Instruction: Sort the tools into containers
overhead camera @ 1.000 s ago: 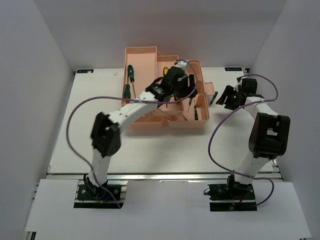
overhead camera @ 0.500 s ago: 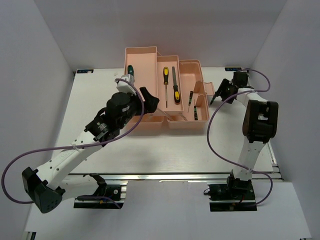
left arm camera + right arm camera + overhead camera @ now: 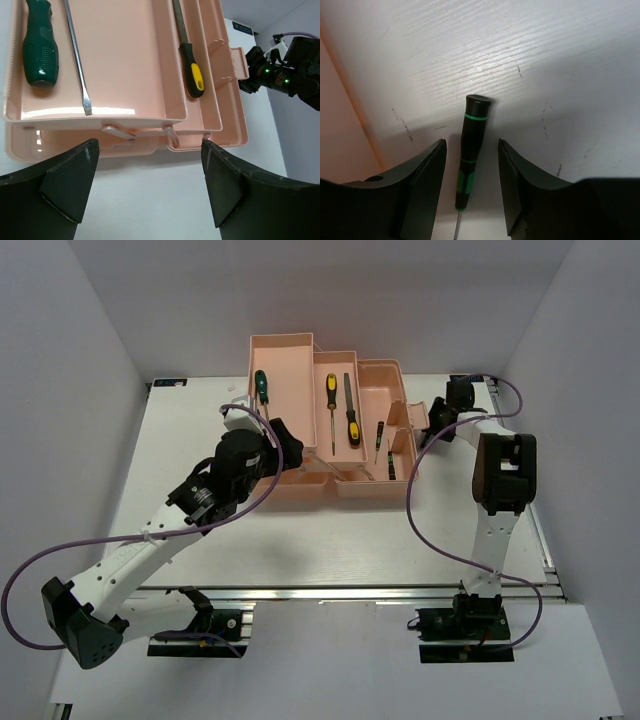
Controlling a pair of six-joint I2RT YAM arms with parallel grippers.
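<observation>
Hovering left gripper [image 3: 149,165]: spread wide, empty, just before the salmon-pink translucent plastic toolbox [image 3: 283,355].
Toolbox trays: green-handled screwdriver [image 3: 37,45] and yellow-and-black screwdriver [image 3: 192,75] lie inside.
Far right gripper [image 3: 471,145]: parted, holding nothing, 2 fingers straddling the thin black-and-green precision screwdriver [image 3: 474,125].
Screwdriver position: on the white table [image 3: 545,60], just right of the toolbox, long axis parallel to the fingers.
Nearer arm: left.

From above and behind the bases, looking down on the whole table [image 3: 330,540] and pink toolbox [image 3: 290,355]. From the left wrist, near, tilted over that same toolbox's front edge, right arm [image 3: 295,80] at far right. From the right wrist, very close, down on a black-green screwdriver [image 3: 469,155] between the tips of the right gripper [image 3: 471,145].
</observation>
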